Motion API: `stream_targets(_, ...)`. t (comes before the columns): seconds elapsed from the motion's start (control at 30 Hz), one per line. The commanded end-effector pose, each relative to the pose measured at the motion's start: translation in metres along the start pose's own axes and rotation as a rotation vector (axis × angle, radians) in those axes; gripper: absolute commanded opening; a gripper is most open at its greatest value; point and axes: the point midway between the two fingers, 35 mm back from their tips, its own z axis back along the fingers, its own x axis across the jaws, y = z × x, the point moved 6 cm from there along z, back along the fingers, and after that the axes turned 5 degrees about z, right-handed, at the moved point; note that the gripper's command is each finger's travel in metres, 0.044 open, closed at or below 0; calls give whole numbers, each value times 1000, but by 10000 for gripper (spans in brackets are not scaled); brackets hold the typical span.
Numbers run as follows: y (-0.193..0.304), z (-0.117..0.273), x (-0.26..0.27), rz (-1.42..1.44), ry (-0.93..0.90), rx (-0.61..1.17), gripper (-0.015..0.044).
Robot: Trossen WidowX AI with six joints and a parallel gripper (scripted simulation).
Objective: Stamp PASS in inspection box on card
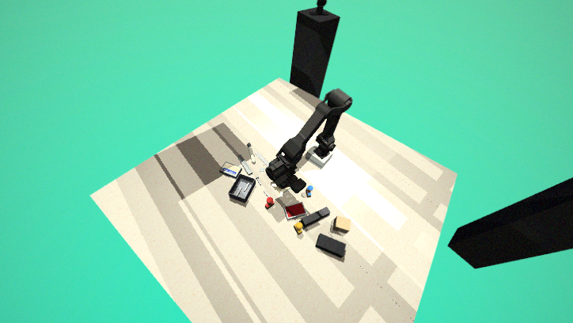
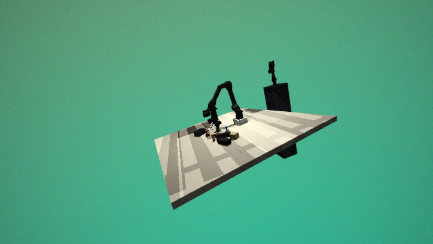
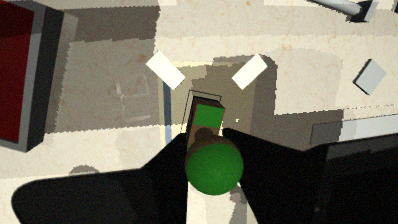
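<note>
My gripper is shut on the green-knobbed stamp, which stands upright between the fingers, its brown block with a green top patch pointing up the wrist view. The block is over the beige card, partly inside the thin outlined inspection box. A narrow strip of the box shows at its left and far sides; the rest is hidden. I cannot tell whether the stamp face touches the card, and no print shows. The red ink pad lies to the left in the wrist view.
White pieces sit at the card's far corners. Red, blue and yellow stamps stand around the pad. Also there: a black bar, a black case, a wooden block and a black tray.
</note>
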Motion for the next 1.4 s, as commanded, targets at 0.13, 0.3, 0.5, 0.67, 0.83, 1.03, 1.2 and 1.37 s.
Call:
stream_targets(0.13,-1,-2,0,-2,-3,-3,0)
stream_targets(0.3,-1,-2,0,-2,-3,-3,0)
stream_targets(0.5,-1,-2,0,-2,-3,-3,0)
stream_targets(0.67,-1,-2,0,-2,-3,-3,0)
stream_targets(0.83,-1,-2,0,-2,-3,-3,0)
stream_targets(1.03,-1,1,0,-2,-3,-3,0)
stream_targets(1.2,-1,3,0,-2,-3,-3,0)
stream_targets(1.37,-1,6,0,-2,-3,-3,0)
